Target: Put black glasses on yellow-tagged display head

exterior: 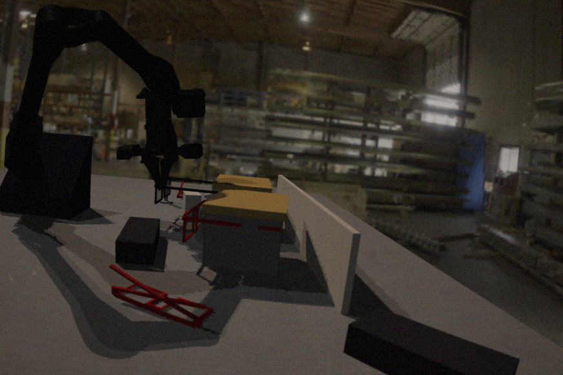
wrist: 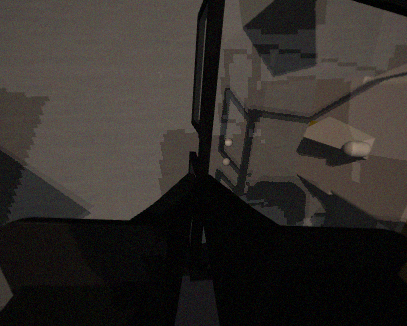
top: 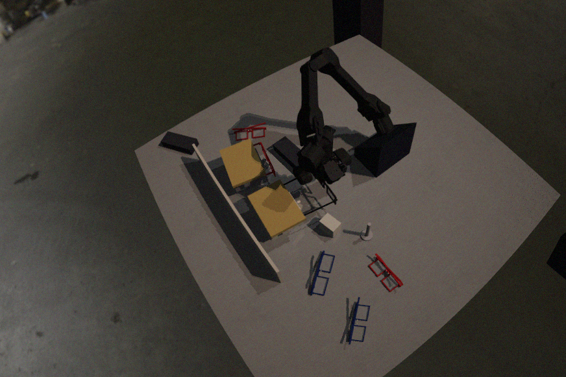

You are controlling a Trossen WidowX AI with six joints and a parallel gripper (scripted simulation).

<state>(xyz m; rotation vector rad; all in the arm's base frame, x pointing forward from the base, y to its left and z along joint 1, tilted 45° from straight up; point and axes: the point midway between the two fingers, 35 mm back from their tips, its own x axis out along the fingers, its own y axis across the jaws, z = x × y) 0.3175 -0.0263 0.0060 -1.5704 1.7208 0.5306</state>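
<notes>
My gripper is shut on the black glasses, at the middle of their front. The black glasses hang above the table, temples toward the nearer-to-camera head in the top view; this head is the farther one in the exterior view. One temple tip is close to its top's edge; contact is unclear. A small yellow tag shows by a pale part near its nose. The other head wears red glasses. The ears are hidden.
A long upright panel stands behind both heads. A dark box lies near my arm. A white block and small post stand beside the target head. Blue glasses and loose red glasses lie around.
</notes>
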